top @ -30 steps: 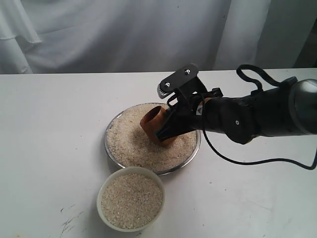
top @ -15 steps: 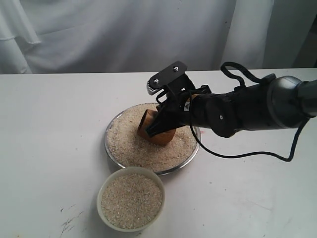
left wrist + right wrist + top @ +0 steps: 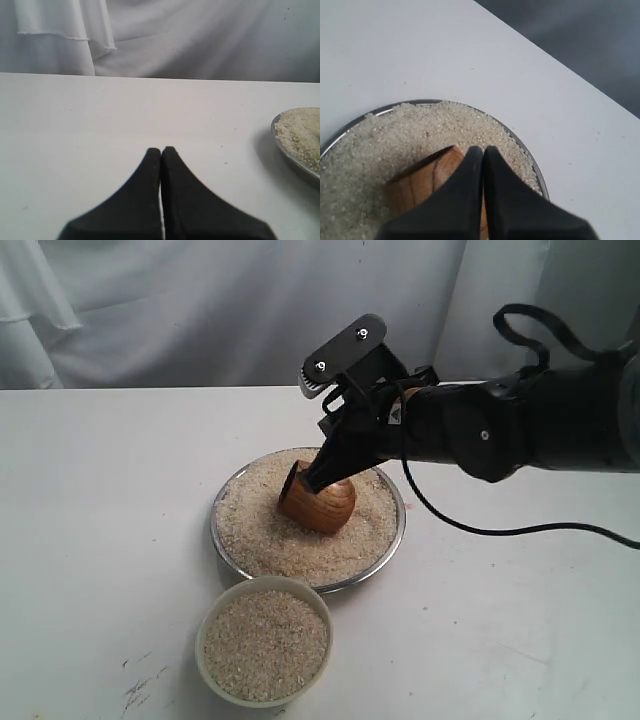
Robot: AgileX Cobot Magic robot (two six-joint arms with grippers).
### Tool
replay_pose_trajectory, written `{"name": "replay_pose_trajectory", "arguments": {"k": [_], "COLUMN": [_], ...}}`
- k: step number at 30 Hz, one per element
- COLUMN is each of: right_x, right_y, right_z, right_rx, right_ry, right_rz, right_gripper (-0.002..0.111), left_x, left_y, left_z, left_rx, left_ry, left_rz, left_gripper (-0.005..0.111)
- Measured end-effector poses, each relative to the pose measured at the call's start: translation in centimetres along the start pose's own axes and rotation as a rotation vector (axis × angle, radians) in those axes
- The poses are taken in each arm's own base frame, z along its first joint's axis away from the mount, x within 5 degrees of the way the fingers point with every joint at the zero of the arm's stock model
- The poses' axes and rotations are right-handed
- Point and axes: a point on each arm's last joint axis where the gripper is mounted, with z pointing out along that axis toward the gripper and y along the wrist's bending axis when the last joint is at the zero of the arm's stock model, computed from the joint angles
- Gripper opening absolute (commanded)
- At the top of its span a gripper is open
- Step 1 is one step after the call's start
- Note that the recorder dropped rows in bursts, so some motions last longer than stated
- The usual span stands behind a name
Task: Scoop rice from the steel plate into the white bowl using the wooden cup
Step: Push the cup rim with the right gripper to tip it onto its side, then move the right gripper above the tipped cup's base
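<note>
The steel plate (image 3: 214, 530) sits mid-table, heaped with rice (image 3: 255, 530). The wooden cup (image 3: 320, 506) lies tilted on its side in the rice, its dark mouth facing left. My right gripper (image 3: 312, 480) is lifting away above the cup, jaws pressed together on nothing. In the right wrist view the gripper (image 3: 482, 148) covers the cup (image 3: 420, 182), with rice (image 3: 395, 135) and the plate rim (image 3: 536, 172) around it. The white bowl (image 3: 265, 583), nearly full of rice, stands in front of the plate. My left gripper (image 3: 161, 149) is shut and empty above bare table.
White curtains hang behind the table. The right arm's black cable (image 3: 520, 532) loops over the table to the right of the plate. In the left wrist view the plate's edge (image 3: 295, 167) and some rice (image 3: 300, 132) show at one side.
The right gripper has swung the cup from upright-tilted down onto its side in the rice and shifted slightly left; the wrist has lifted. Left gripper and bowl are unchanged.
</note>
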Motion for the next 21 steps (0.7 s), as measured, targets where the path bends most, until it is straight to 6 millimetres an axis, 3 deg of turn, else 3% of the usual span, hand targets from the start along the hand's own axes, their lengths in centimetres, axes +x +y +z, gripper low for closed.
{"name": "replay_pose_trajectory", "arguments": {"k": [3,11,21], "right_x": [0.6,3.9,3.7], "right_y": [-1.0,-6.3,-6.3], "right_z": [-0.7,-1.6,-1.7], "right_rx": [-0.01,0.039,0.022], "right_ry": [0.075,0.252,0.216], "right_rz": [-0.034,0.027,0.287], "right_gripper": [0.0,0.0,0.0], "left_x": [0.0,0.0,0.0], "left_y": [0.0,0.0,0.0], "left_z": [0.0,0.0,0.0], "left_rx": [0.0,0.0,0.0], "left_ry": [0.0,0.0,0.0], "left_rz": [0.0,0.0,0.0], "left_gripper": [0.0,0.0,0.0]}}
